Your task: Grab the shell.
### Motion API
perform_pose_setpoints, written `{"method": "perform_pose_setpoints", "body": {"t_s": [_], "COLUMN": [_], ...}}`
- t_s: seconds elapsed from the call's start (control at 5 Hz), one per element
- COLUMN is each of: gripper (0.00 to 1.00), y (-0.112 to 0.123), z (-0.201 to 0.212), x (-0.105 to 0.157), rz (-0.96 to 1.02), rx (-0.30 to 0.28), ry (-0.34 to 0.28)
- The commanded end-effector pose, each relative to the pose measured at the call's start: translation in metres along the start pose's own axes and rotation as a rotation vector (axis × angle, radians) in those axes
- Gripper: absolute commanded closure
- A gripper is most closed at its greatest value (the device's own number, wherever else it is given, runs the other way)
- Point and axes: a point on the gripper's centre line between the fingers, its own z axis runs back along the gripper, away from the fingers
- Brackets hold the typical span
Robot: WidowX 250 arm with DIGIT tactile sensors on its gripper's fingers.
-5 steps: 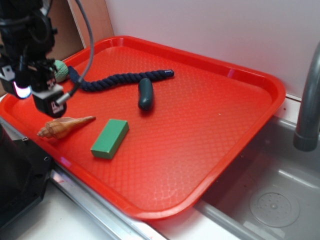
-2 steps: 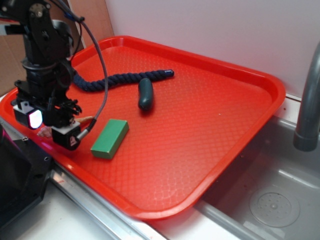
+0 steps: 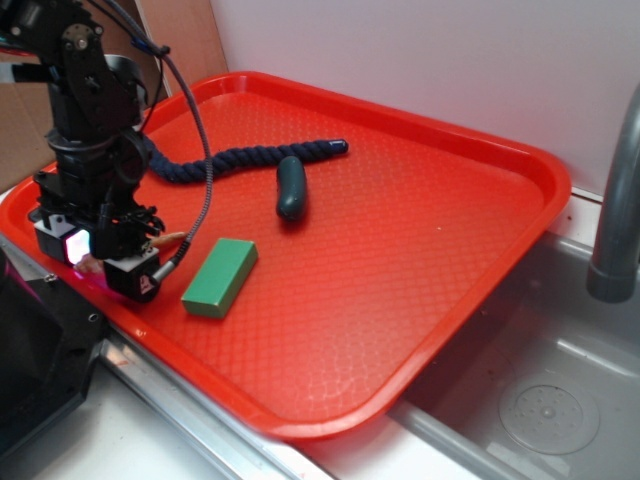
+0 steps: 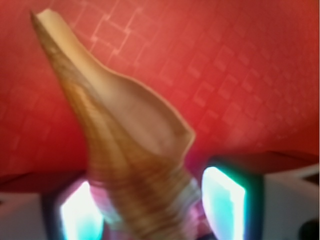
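The tan-orange spiral shell (image 3: 170, 239) lies on the red tray (image 3: 400, 250) near its front left edge. Only its thin point and a bit of its knobbly end show past the arm. My gripper (image 3: 100, 262) is down at the tray, open, with one finger on each side of the shell. In the wrist view the shell (image 4: 135, 135) fills the middle, its wide end between the two glowing pads (image 4: 225, 200), its point aimed away. A narrow gap shows between the shell and the right pad. My gripper (image 4: 152, 207) is not closed on it.
A green rectangular block (image 3: 220, 277) lies just right of the gripper. A dark green pickle-like piece (image 3: 291, 187) and a navy rope (image 3: 240, 160) lie farther back. The tray's front rim is close to the gripper. A sink (image 3: 550, 400) and faucet (image 3: 615, 200) are at the right.
My gripper came down from above the tray's left corner onto the shell, and now covers most of it. In the last half second it settled slightly lower. The shell has not moved.
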Motion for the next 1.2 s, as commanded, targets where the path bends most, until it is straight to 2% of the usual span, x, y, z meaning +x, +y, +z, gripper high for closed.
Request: {"method": "perform_pose_setpoints", "body": {"t_s": [0.0, 0.2, 0.4, 0.6, 0.8, 1.0], "gripper": [1.00, 1.00, 1.00, 1.00, 1.00, 1.00], "y": [0.005, 0.004, -0.001, -0.004, -0.006, -0.014], "z": [0.001, 0.010, 0.040, 0.089, 0.126, 0.166], "x": [0.007, 0.010, 0.009, 0.014, 0.016, 0.014], "rz": [0.001, -0.003, 0.020, 0.046, 0.047, 0.066], "rx": [-0.011, -0.026, -0.045, -0.123, -0.174, -0.173], "ry": [-0.006, 0.012, -0.009, -0.049, -0.090, -0.152]}}
